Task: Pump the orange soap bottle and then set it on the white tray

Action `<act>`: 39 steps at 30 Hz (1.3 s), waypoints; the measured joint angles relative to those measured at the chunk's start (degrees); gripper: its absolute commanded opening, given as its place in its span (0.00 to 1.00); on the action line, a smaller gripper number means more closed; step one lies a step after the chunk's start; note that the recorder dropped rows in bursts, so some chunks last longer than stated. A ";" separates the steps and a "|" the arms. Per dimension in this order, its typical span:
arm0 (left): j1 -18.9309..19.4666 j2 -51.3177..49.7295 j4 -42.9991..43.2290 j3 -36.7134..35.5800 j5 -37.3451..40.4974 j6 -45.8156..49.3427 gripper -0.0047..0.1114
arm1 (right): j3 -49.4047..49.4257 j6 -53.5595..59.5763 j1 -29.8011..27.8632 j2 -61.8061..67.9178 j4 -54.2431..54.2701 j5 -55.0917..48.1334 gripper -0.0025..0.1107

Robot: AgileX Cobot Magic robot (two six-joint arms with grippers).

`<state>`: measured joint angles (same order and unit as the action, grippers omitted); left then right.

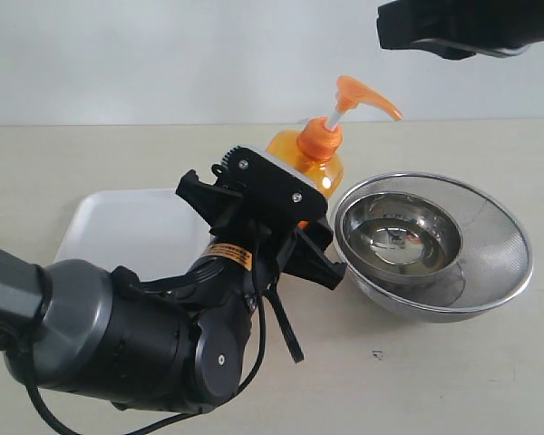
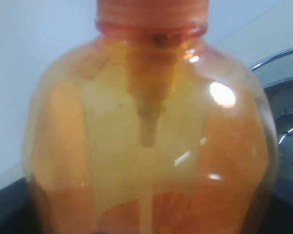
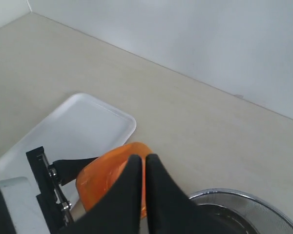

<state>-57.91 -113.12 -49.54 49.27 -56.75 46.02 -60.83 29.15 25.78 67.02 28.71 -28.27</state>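
Left gripper (image 1: 258,227): nearest the camera, clamped on the orange soap bottle (image 1: 319,168).
Bottle: tilted to the right, between white tray (image 1: 118,231) and steel bowl (image 1: 490,263), not on the tray.
Right gripper (image 1: 462,32): fingers pressed together, above the pump head (image 1: 363,95) and apart from it.
Judgement: downward press due.

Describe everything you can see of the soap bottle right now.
The bottle is translucent orange plastic, orange liquid inside, with an orange collar and pump head on a white stem, spout raised. It is tilted to the right, between tray and bowl. The left gripper seems clamped on its body; its base is hidden.
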 measured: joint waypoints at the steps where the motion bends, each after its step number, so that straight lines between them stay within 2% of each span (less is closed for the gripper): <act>1: 0.00 -0.08 0.26 0.00 0.00 -0.14 0.08 | 0.00 0.37 0.00 0.32 0.51 0.13 0.02; 39: 0.32 -0.21 0.96 0.00 0.01 -1.55 0.08 | -0.35 4.23 0.00 8.19 5.99 -1.64 0.02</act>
<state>-57.58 -113.34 -48.58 49.27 -56.74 44.47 -61.18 33.38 25.78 75.21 34.70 -29.91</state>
